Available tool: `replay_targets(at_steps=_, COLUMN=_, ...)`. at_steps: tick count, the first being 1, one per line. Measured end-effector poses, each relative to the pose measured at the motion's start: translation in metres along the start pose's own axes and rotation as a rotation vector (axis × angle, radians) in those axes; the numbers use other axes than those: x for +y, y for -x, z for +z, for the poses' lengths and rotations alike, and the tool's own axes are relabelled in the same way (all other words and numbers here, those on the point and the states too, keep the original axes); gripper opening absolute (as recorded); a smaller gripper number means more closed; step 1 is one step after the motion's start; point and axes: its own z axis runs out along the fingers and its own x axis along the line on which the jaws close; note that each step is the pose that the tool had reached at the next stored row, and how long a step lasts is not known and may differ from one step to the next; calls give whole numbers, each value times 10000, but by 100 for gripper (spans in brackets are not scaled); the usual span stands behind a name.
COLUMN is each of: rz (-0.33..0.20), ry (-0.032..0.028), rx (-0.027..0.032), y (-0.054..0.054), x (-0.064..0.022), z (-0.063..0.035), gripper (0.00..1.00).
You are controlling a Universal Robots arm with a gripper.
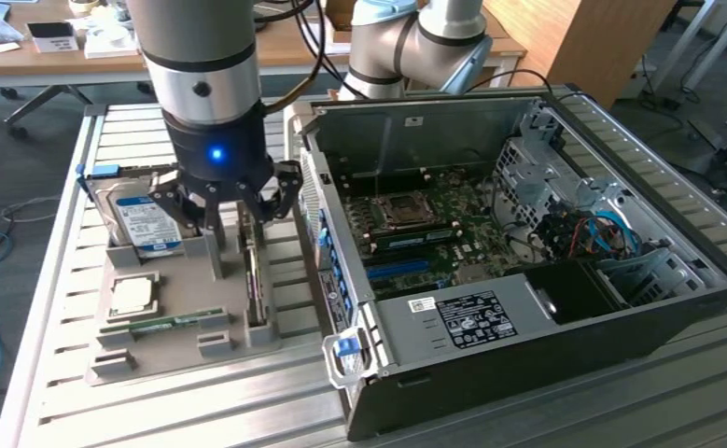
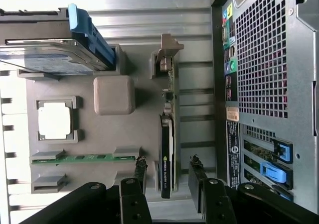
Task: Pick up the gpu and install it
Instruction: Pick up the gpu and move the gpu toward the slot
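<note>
Grey moulded plastic tray [image 1: 164, 347] [image 2: 114, 139] sits in the left half of the exterior view on a ribbed aluminium table [image 1: 151, 415], just beside an open black-and-grey computer tower [image 1: 612, 327] [image 2: 264, 59] lying on its side with its green motherboard [image 1: 438, 224] exposed. The tray holds a silver hard drive with a blue label [image 1: 151, 224] [image 2: 40, 59] at its upper end, a square silver processor chip [image 1: 132, 297] [image 2: 55, 122] below that, and a narrow green memory stick [image 1: 164, 325] [image 2: 82, 159] lower still. The gpu [image 1: 258, 280] [image 2: 167, 134], a thin green-and-black card with a silver end bracket, stands on edge in a slot along the tray's side nearest the tower. The black gripper [image 1: 241, 224] [image 2: 168, 168] on the arm hangs over the tray in the upper left of the exterior view. In the wrist view its two fingers [image 2: 197, 176] are spread apart, one on each side of the card's black end, with a gap showing between each finger and the card, so it grasps nothing.
</note>
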Motion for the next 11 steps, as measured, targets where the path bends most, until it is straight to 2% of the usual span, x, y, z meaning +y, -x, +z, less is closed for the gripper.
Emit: replay_targets(at_steps=11, rz=0, ry=1, rx=-1, y=15, x=-2, z=77, gripper=47)
